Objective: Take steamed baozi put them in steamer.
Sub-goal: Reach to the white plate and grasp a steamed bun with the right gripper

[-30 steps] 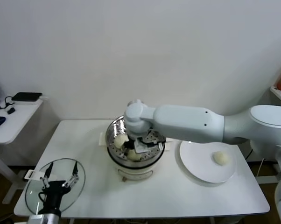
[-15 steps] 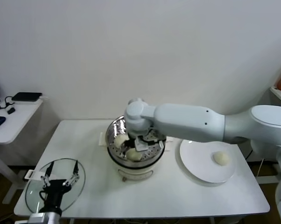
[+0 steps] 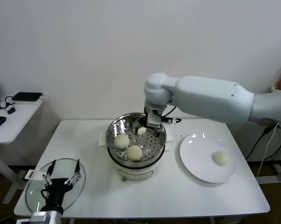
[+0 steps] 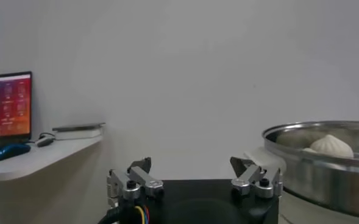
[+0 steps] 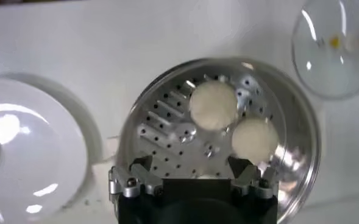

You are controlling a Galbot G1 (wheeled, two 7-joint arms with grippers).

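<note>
Three steamed baozi (image 3: 134,152) inside the steamer (image 3: 116,151), two side by side on the perforated tray, a third partly hidden beneath the right gripper (image 3: 149,126); a fourth baozi (image 3: 220,157) alone on the white plate (image 3: 196,167) just right of the steamer. Right gripper above the steamer's back rim, fingers wide and empty. Left gripper (image 3: 62,180) spread open over the glass lid (image 3: 35,196), well left of the steamer. Risks ahead: clipping the steel rim on the swing toward the plate; squashing or rolling the soft bun with an off-centre pinch.
</note>
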